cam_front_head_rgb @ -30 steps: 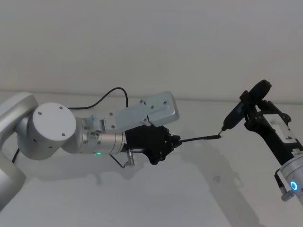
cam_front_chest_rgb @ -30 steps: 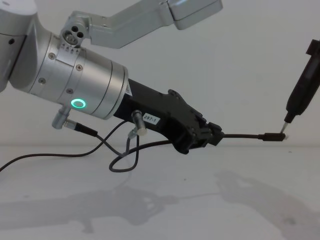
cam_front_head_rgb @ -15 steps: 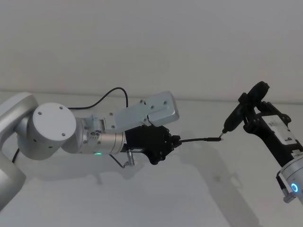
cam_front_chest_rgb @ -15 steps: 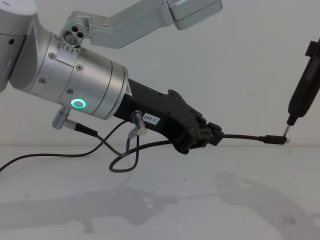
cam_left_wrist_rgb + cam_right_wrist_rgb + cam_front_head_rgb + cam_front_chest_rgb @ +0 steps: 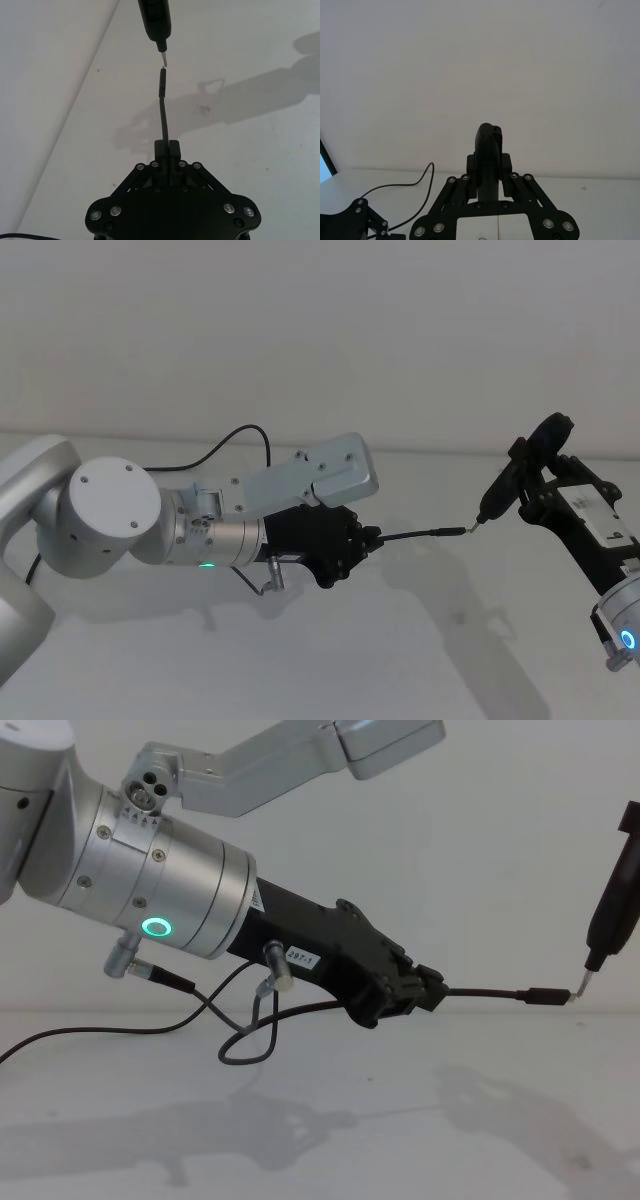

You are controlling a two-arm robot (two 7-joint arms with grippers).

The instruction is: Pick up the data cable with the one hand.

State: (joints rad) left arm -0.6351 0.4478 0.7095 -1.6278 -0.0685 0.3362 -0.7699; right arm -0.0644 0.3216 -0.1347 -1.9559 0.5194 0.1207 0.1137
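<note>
We see a narrow black tool [image 5: 612,916] beyond our left gripper [image 5: 425,992] — jaws clamped on the data cable [image 5: 490,993]; cable's plug points straight out, meeting the tool's pin; right gripper [image 5: 489,170] clamps that tool.

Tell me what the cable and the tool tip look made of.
Cable: thin matte black cord, likely rubber or plastic sheathing, since it juts out from the left gripper with a slight sag. Tool in the right gripper: matte black body, probably plastic; its pin glints, likely metal.

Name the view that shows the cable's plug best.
The left wrist view: the plug runs straight out from the left gripper, its metal tip just short of the tool's pin. The chest view shows it side-on and small; the head view, as a thin dark line.
</note>
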